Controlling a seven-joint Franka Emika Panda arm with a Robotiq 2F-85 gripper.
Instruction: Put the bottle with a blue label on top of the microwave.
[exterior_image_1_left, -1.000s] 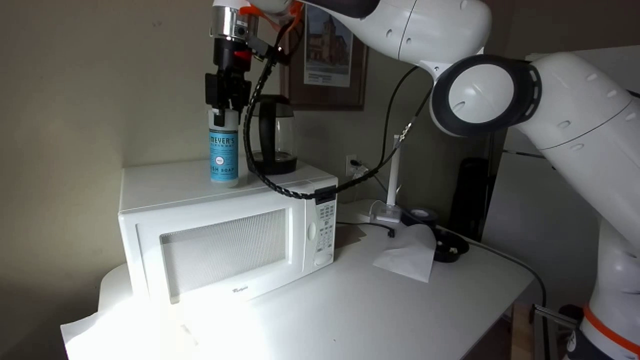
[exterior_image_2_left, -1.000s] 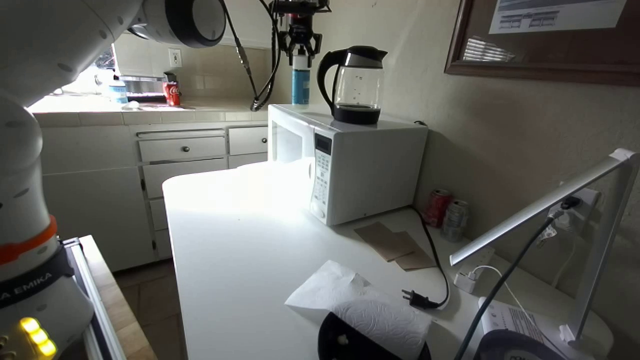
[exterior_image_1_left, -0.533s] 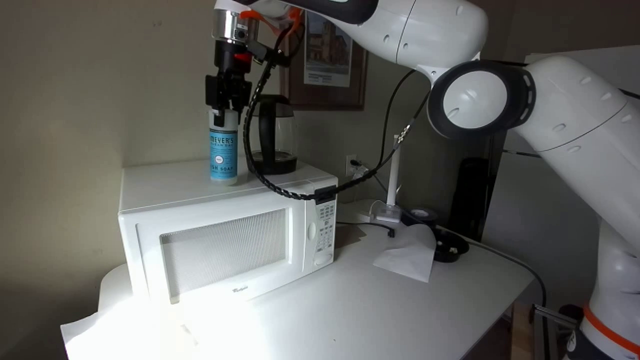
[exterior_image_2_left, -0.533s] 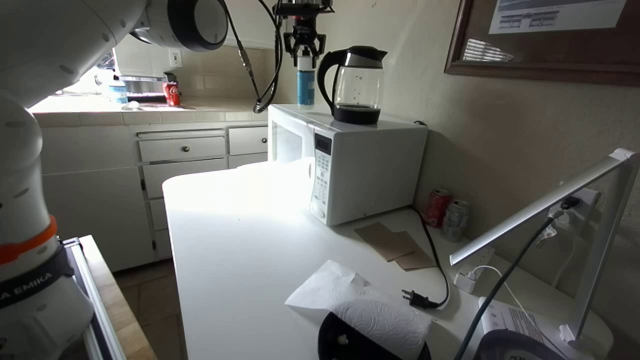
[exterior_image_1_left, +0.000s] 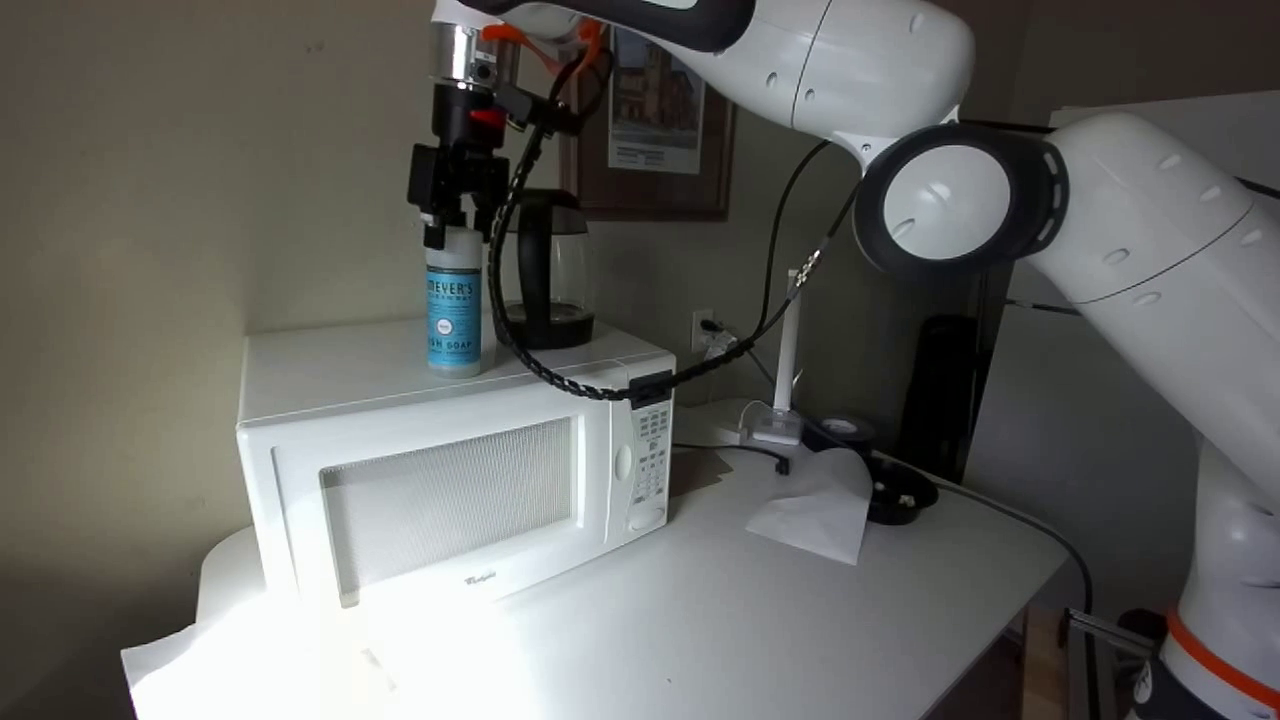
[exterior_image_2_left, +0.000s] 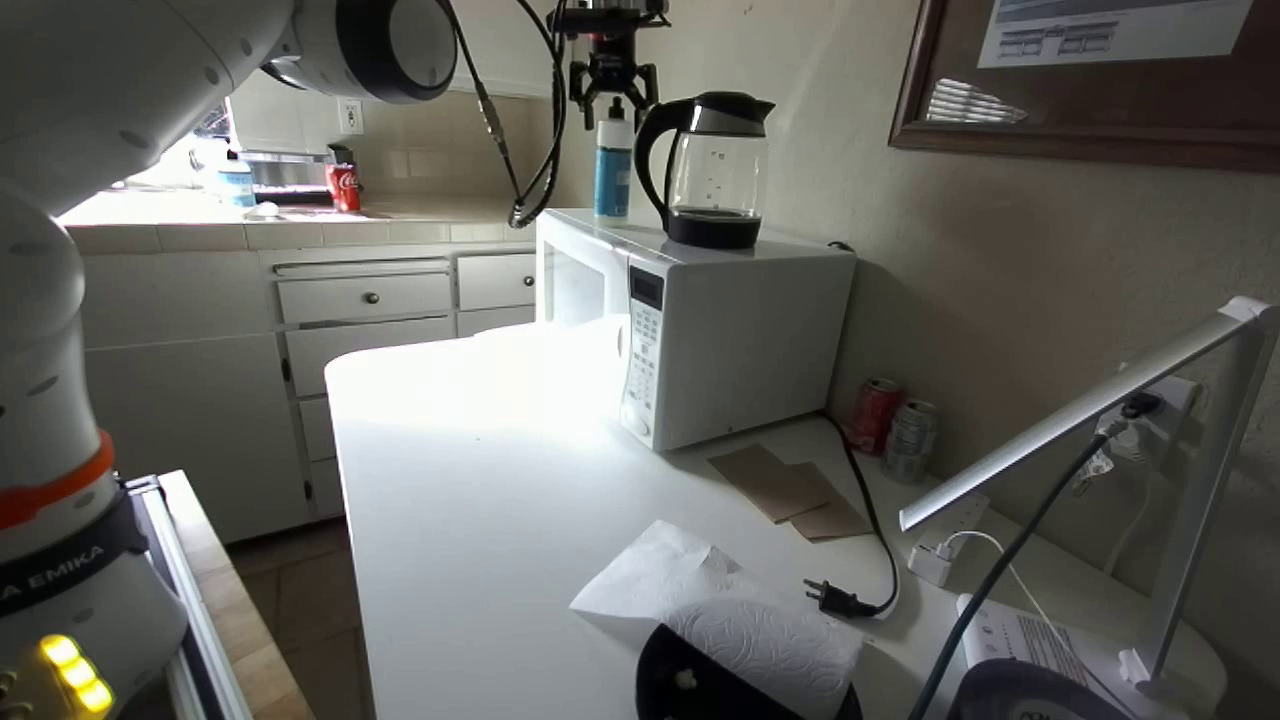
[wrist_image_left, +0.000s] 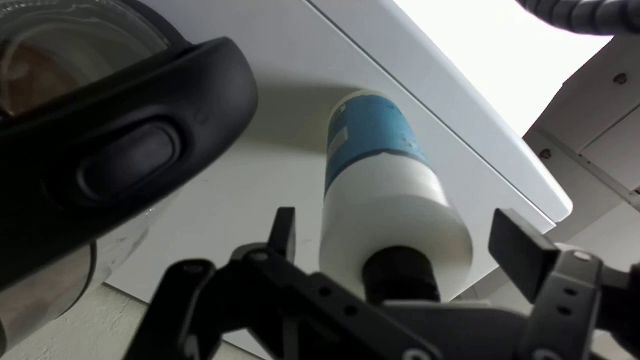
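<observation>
The bottle with a blue label (exterior_image_1_left: 453, 315) stands upright on the microwave's top in both exterior views. Its clear-white shoulder and black cap (wrist_image_left: 400, 270) point up toward the camera in the wrist view. The white microwave (exterior_image_2_left: 750, 340) sits on the table with its control panel (exterior_image_1_left: 652, 450) at the right of its door. Around the bottle's upper part my gripper (wrist_image_left: 400, 237) is open, with a visible gap between the bottle and the pads (wrist_image_left: 522, 252) on either side. The tip of the cap is hidden behind the gripper's body in the wrist view.
A glass kettle (exterior_image_2_left: 715, 170) stands on the microwave close beside the bottle, its black handle (wrist_image_left: 200, 100) toward it. My arm's cable (exterior_image_1_left: 570, 380) loops in front of the kettle. Cans (exterior_image_2_left: 910, 440), a paper towel (exterior_image_2_left: 700, 600) and a lamp (exterior_image_2_left: 1090, 415) are on the table.
The jaws have spread and let go of the bottle, which now sits slightly lower on the microwave. Earlier, the gripper and bottle shifted a little toward the kettle in an exterior view.
</observation>
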